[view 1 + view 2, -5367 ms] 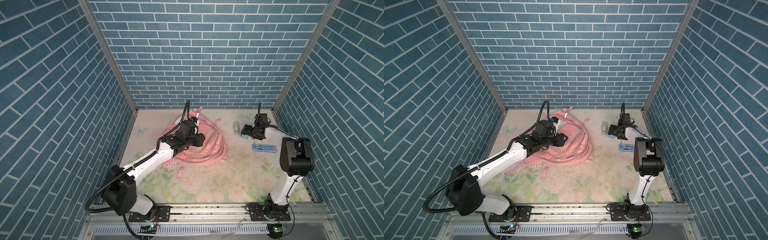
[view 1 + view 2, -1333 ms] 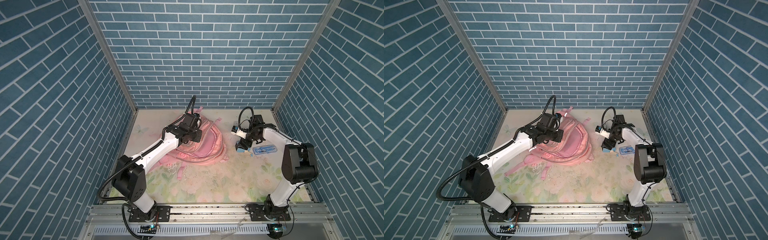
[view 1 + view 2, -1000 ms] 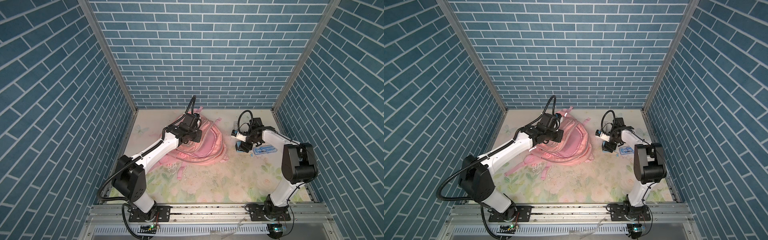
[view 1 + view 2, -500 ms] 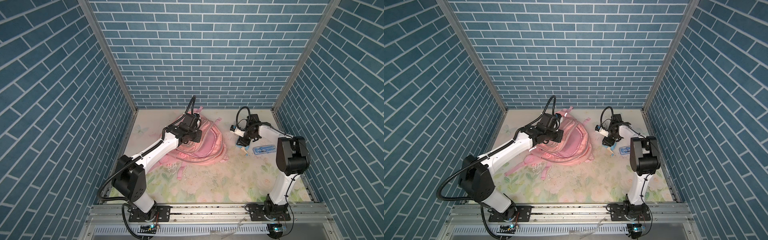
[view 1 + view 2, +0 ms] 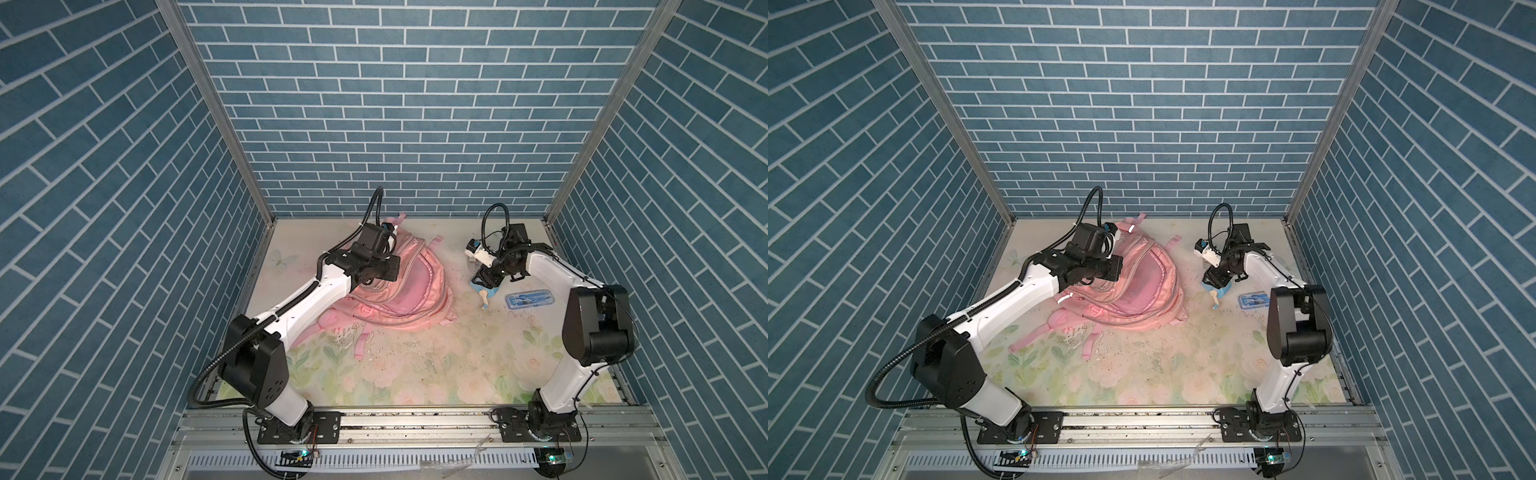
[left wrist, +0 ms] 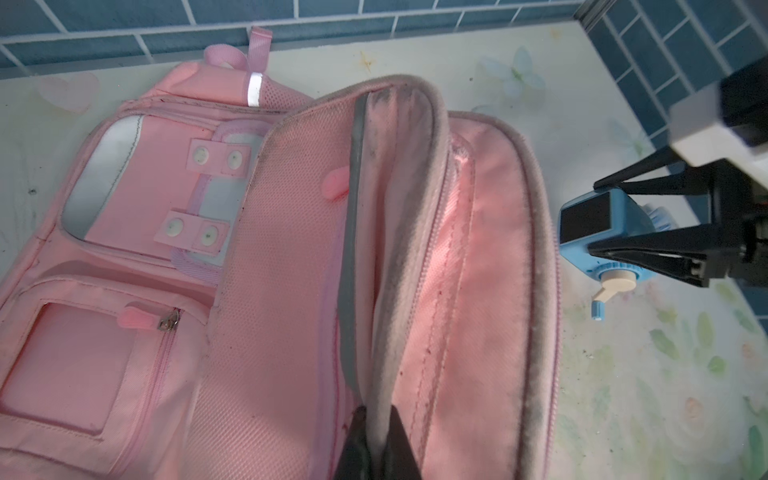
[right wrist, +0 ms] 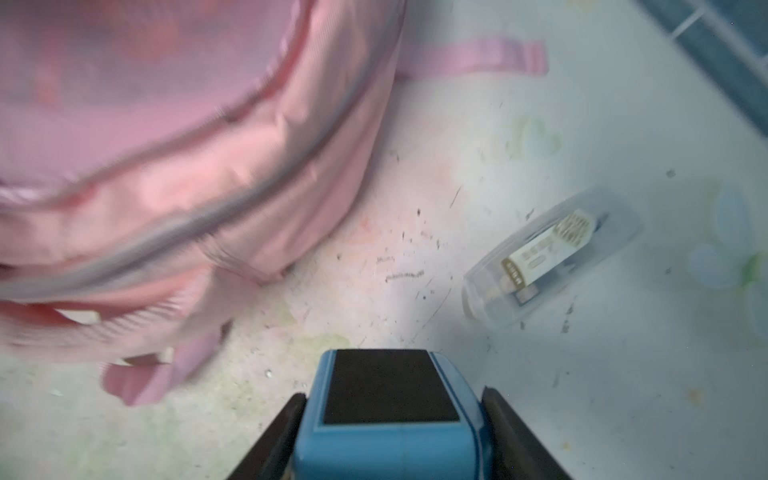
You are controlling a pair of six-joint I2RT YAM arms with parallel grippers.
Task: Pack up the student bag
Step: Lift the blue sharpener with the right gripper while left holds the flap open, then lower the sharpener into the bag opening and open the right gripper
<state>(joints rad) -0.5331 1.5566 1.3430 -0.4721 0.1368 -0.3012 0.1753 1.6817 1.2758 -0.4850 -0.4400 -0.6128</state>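
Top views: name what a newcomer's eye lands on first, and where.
The big pink backpack dominates, lying toward the back of the flowered table, left of middle. The left gripper has its jaws shut on the edge of its opened flap. Right of the bag, the right gripper clamps a blue pencil sharpener, with a flat blue case lying farther right.

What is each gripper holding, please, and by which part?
The left gripper holds the bag by the rim of its open flap; the right gripper, the blue sharpener by its sides.
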